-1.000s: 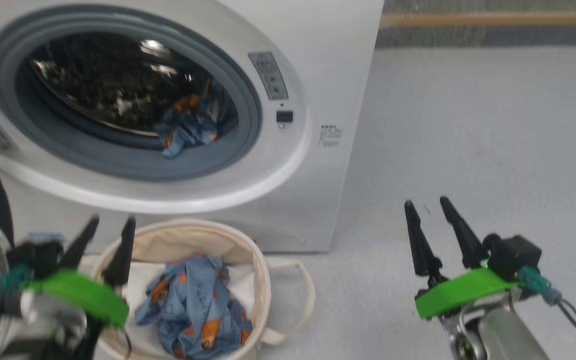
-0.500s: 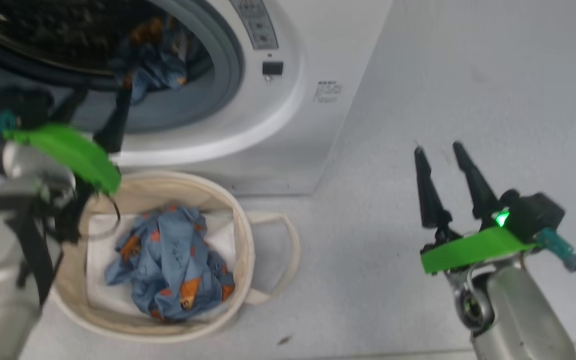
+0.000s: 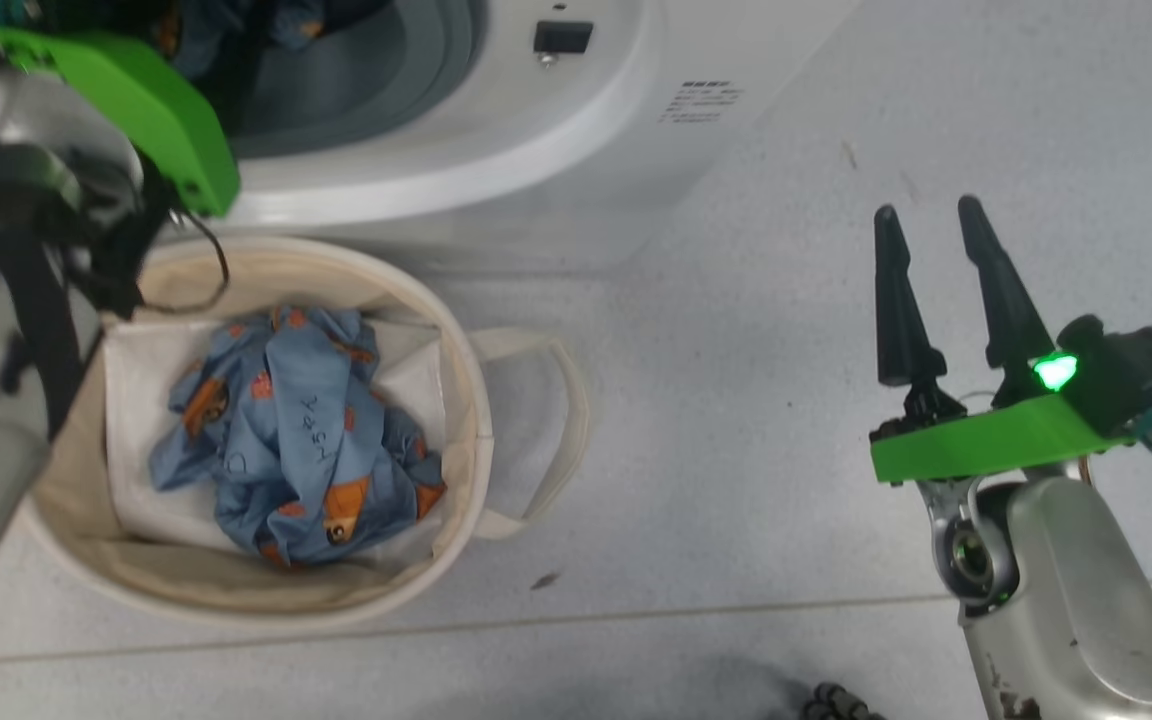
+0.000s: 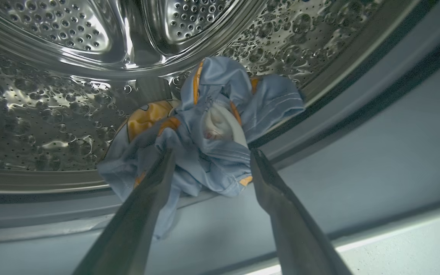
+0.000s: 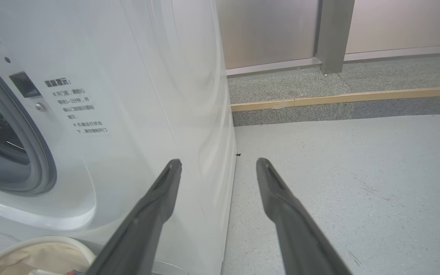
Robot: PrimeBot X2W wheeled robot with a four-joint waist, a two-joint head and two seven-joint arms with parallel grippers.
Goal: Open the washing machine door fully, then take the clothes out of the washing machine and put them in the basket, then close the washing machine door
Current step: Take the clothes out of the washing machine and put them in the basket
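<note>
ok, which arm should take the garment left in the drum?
Left. The left tool is open at the mouth of the washing machine, the blue garment just beyond its fingertips. The right tool hangs open over the floor, off to the machine's side.

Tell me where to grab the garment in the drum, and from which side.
Grip the bunched middle of the garment, by its cream fold, coming straight in from the front: it heaps at the drum lip, and the open left gripper frames it.

Two garments: basket garment [image 3: 296, 430] at eight o'clock, drum garment [image 4: 212, 126] at eleven. One basket [image 3: 477, 400], one washing machine [image 3: 556, 130].
</note>
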